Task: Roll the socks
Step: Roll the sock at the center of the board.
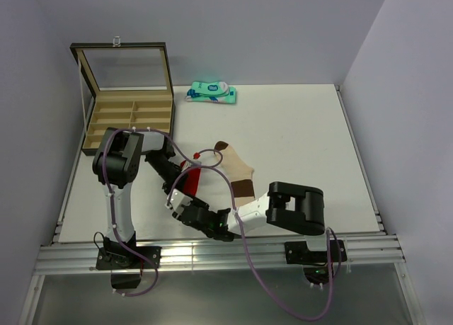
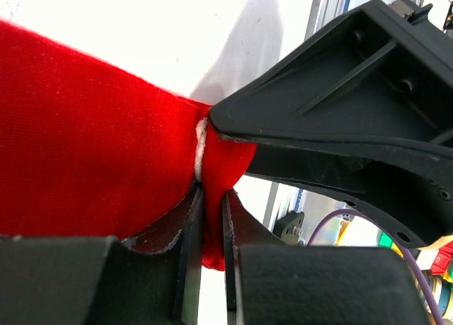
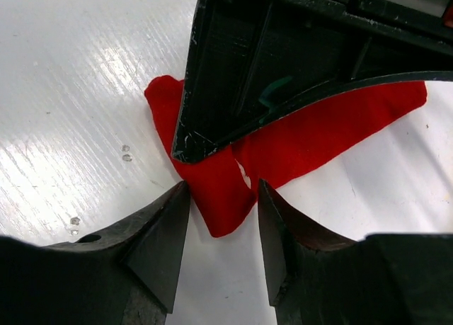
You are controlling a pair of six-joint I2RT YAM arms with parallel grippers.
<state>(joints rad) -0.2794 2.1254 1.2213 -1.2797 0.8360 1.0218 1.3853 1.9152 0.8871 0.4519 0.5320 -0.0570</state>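
Looking down from the top view: red sock (image 1: 192,173) lies low centre on the white table (image 1: 304,134), partly under the arms, with the beige sock (image 1: 237,170) just right of it. Left wrist view: left gripper (image 2: 212,212) pinches a fold of red fabric, lower centre. Right wrist view: right gripper (image 3: 223,197) is spread, the sock's pointed tip between its fingers (contact unclear).

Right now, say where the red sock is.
In the top view the red sock lies front-centre, left of the beige sock, pinched in the left fingers.
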